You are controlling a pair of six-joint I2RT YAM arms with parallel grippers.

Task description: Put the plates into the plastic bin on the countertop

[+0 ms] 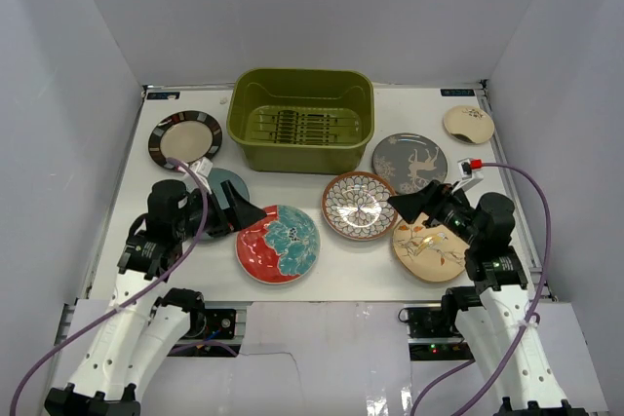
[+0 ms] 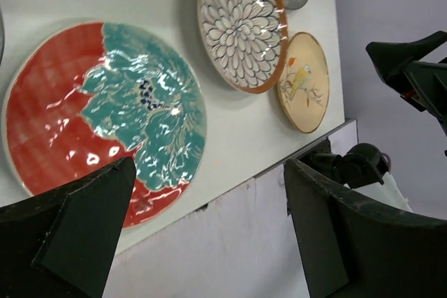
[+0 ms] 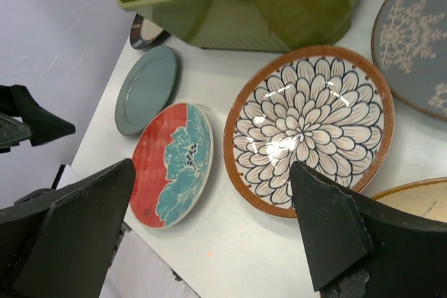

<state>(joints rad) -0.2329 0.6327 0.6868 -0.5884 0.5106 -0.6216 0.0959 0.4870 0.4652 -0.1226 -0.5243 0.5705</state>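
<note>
My left gripper point(image 1: 252, 211) and right gripper point(image 1: 405, 204) hang spread, empty; the red plate point(image 1: 278, 244) lies at five o'clock off the left, the nearer.

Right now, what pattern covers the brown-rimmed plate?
The plate has dark-outlined white petals, like a flower; clearest in right wrist view.

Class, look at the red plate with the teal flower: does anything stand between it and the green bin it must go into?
Nothing visible does. Bare table lies between the red plate and the bin; the teal plate sits to one side, the petal plate to the other. Only the bin's wall needs clearing.
</note>
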